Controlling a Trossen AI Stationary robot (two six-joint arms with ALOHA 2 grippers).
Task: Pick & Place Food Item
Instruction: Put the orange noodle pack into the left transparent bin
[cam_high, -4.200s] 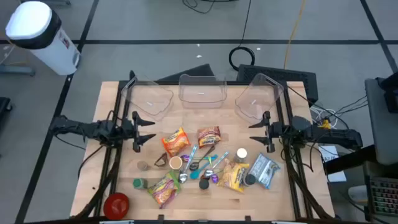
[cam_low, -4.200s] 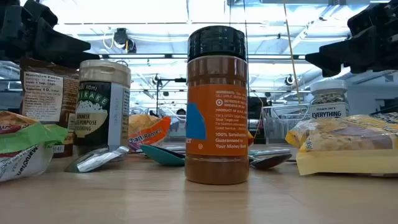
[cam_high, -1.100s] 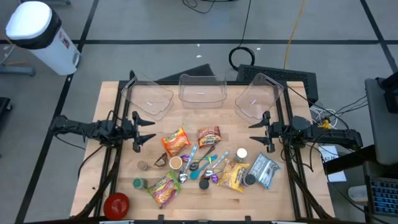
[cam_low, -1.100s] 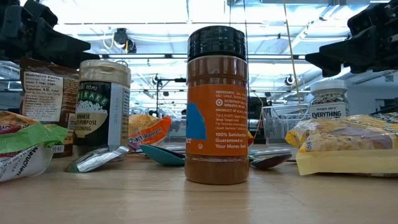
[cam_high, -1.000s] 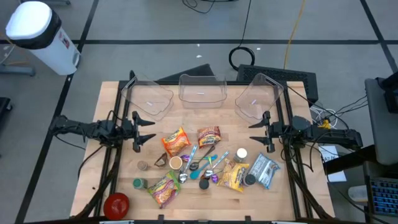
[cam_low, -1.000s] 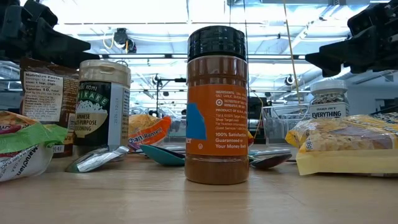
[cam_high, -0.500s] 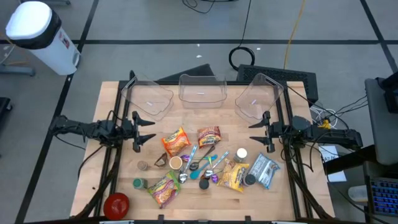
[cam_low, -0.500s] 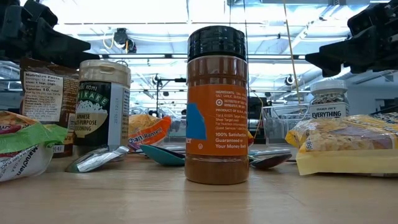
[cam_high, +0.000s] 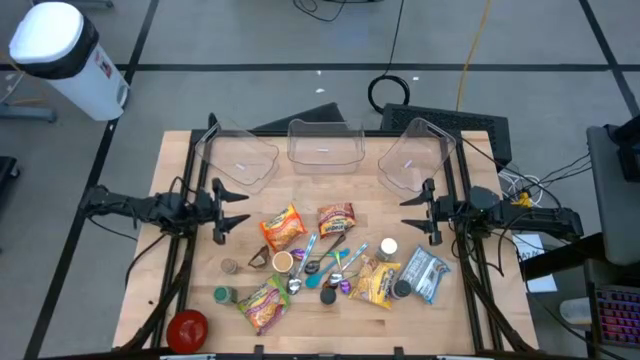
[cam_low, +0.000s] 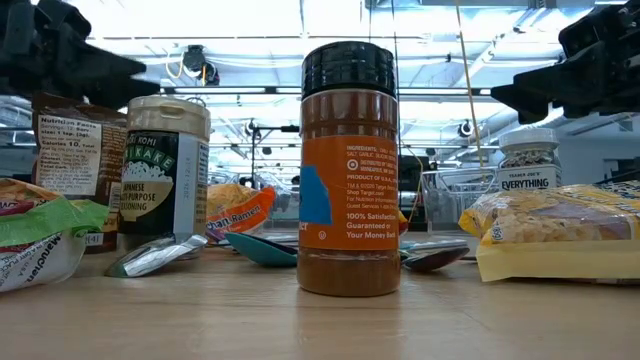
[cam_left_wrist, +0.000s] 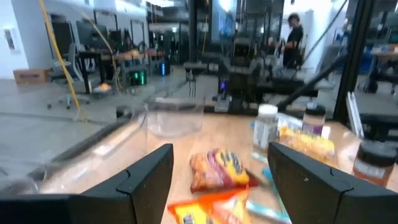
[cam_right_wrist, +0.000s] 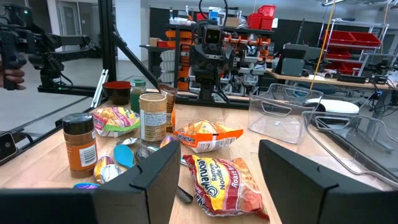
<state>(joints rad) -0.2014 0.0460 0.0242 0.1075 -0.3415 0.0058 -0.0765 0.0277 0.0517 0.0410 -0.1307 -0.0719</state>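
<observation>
The food items crowd the lower middle of the worktop (cam_high: 180, 165) in the high view: two ramen packets (cam_high: 283, 226) side by side, spoons, spice jars and a yellow snack bag (cam_high: 379, 285) (all loosely scattered). Three clear bins (cam_high: 324, 146) line the top edge, with bare wood between them and the pile. The left gripper (cam_high: 233, 211) hovers at mid-left, its fingers spread and holding nothing. The right gripper (cam_high: 412, 213) mirrors it at mid-right, fingers likewise apart and empty.
</observation>
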